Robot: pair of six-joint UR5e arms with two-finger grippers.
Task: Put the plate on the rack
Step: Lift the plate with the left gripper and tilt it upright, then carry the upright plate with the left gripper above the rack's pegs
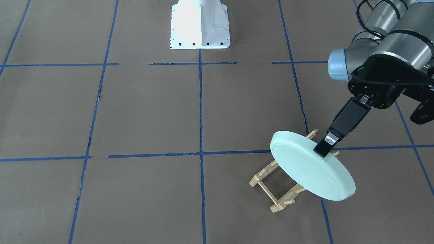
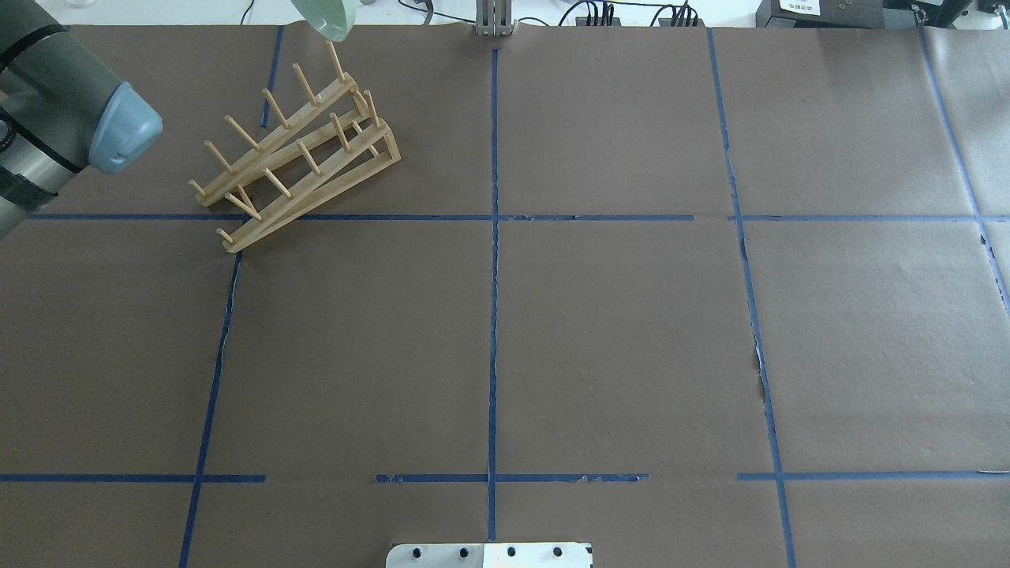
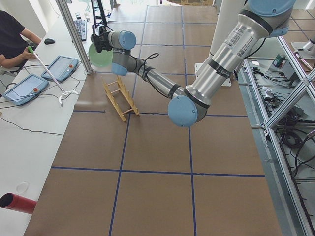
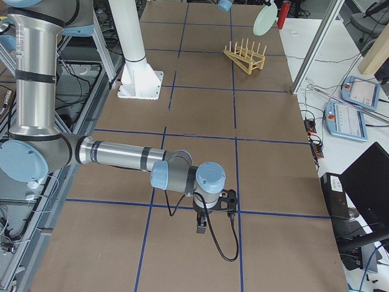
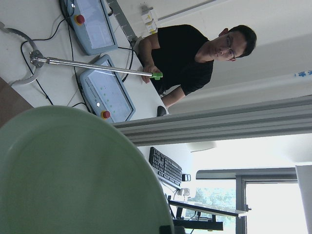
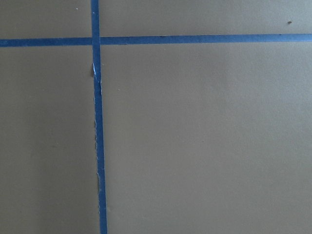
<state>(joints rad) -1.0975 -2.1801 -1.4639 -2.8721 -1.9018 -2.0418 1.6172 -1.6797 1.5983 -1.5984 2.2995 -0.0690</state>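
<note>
Plate [image 1: 310,169] in left tool [image 1: 322,150] above rack [image 1: 276,206]

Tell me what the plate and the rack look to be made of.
The plate: pale mint green, smooth with a soft sheen and faint moulded rings. It could be plastic or glazed ceramic; the look leaves it open. The rack: light, unpainted wood, judging by its pale tan matte surface and round dowel pegs.

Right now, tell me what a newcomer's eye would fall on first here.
The mint-green plate, pinched at its rim by the left gripper, hangs tilted in the air above the wooden rack on the far left side of the table. The right arm reaches low over the table, well away.
</note>
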